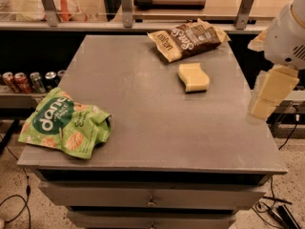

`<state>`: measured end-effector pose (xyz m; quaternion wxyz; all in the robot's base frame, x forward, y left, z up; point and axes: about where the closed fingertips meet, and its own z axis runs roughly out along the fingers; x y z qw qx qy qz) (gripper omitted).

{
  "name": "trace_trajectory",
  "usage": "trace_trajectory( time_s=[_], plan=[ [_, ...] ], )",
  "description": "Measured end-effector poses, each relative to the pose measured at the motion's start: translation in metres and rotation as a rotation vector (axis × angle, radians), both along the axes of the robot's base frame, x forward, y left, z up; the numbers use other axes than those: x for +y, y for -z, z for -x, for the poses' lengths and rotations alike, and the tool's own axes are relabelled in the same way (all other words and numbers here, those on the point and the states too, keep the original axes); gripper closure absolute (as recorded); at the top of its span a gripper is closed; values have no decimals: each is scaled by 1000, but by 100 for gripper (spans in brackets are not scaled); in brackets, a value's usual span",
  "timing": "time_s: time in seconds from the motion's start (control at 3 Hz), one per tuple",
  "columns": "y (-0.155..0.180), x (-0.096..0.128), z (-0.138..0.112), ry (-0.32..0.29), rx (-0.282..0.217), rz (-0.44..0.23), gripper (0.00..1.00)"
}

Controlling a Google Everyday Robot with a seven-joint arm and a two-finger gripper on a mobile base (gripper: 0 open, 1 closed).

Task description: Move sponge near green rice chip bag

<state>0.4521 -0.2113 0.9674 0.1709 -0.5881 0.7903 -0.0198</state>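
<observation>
The pale yellow sponge [193, 77] lies flat on the grey table [157, 128], right of centre towards the back. The green rice chip bag [64, 124] lies crumpled at the table's front left corner, partly over the edge. My gripper [262, 108] hangs on the cream and white arm just beyond the table's right edge. It is to the right of the sponge and a little nearer the front, apart from it, and holds nothing that I can see.
A brown-and-cream snack bag [187, 38] lies at the back of the table, just behind the sponge. Soda cans [28, 81] stand on a low shelf to the left. Drawers [151, 200] sit under the tabletop. Cables lie on the floor.
</observation>
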Motion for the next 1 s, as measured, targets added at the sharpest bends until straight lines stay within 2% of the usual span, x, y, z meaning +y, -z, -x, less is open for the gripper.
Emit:
trace_trajectory(
  time_s=[0.33,0.67,1.0],
  plan=[
    [20,14,-27,75,-10,-65,0],
    [37,27,-57,192,-47,-124,0],
    [53,29,-84,339,-103,-158,0]
  ],
)
